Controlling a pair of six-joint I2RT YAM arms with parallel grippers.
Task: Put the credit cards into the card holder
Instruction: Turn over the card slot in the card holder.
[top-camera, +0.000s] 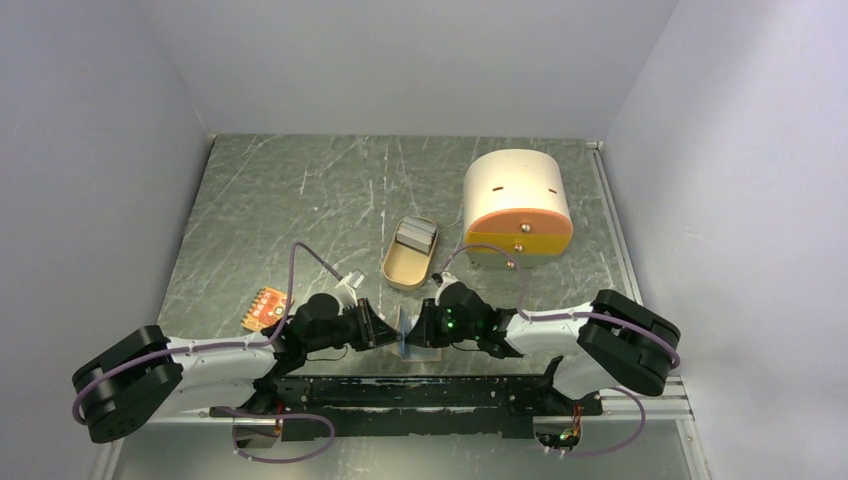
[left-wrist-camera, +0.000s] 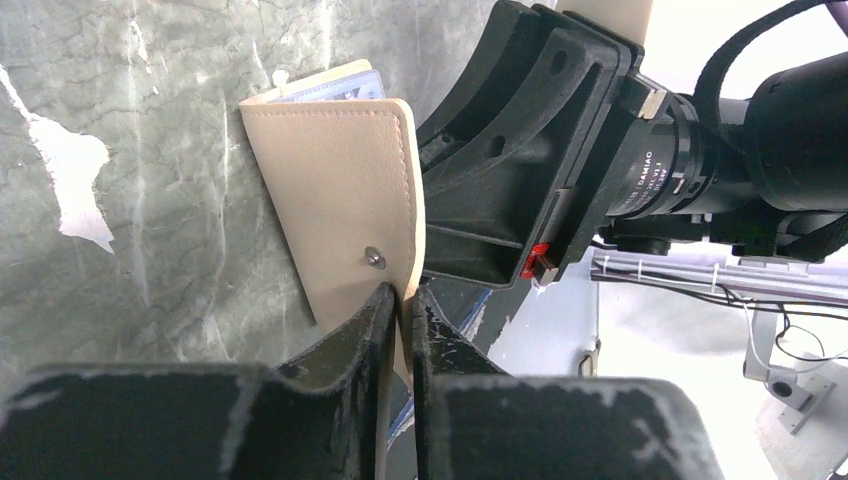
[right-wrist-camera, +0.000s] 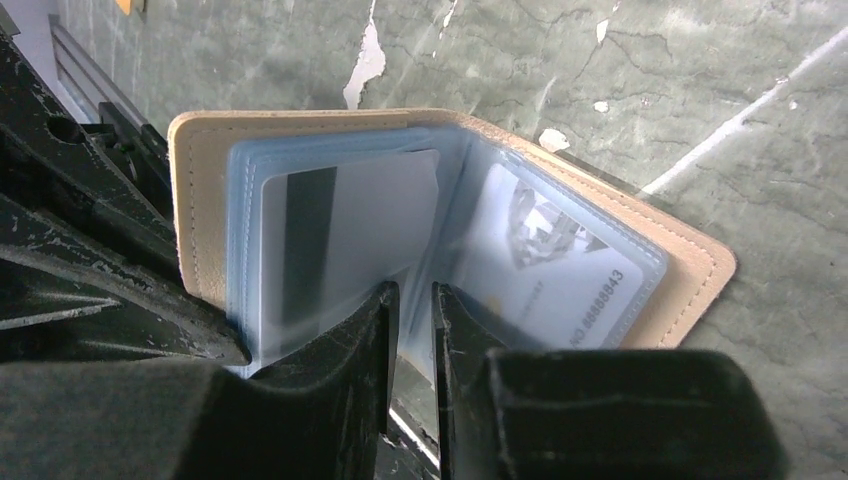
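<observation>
Now the card holder (left-wrist-camera: 340, 190) is on the table (top-camera: 300, 200), close to the near edge and right between the two arms. The left gripper (left-wrist-camera: 400, 300) has its fingers squeezed tight on one tan cover, just by the little metal snap (left-wrist-camera: 374, 257). I think it holds that cover up so the holder cannot flop shut or slide away.

From the other side, the holder is spread open like a book. You can see the clear plastic sleeves (right-wrist-camera: 245, 200) inside it. The striped card (right-wrist-camera: 340, 230) sits in a sleeve on the left page. The other card (right-wrist-camera: 550, 265), with a number printed on it, sits in a sleeve on the right page. So two cards look to be inside the holder already.

The right gripper (right-wrist-camera: 415, 300) is down at the fold in the middle. Its fingers are nearly together, with only a thin gap. Something thin and bluish may be between them, perhaps a sleeve edge. The view is too close, though, and I cannot tell if they pinch anything. My guess is that it is there to keep the pages apart or to push a card in all the way.

What seems left is to fetch more cards from the oval tin and put them in. Then both grippers should let go gently, so the holder does not tip and spill them. The oval tin (top-camera: 400, 268) and the cream box (top-camera: 515, 185) sit farther back.
</observation>
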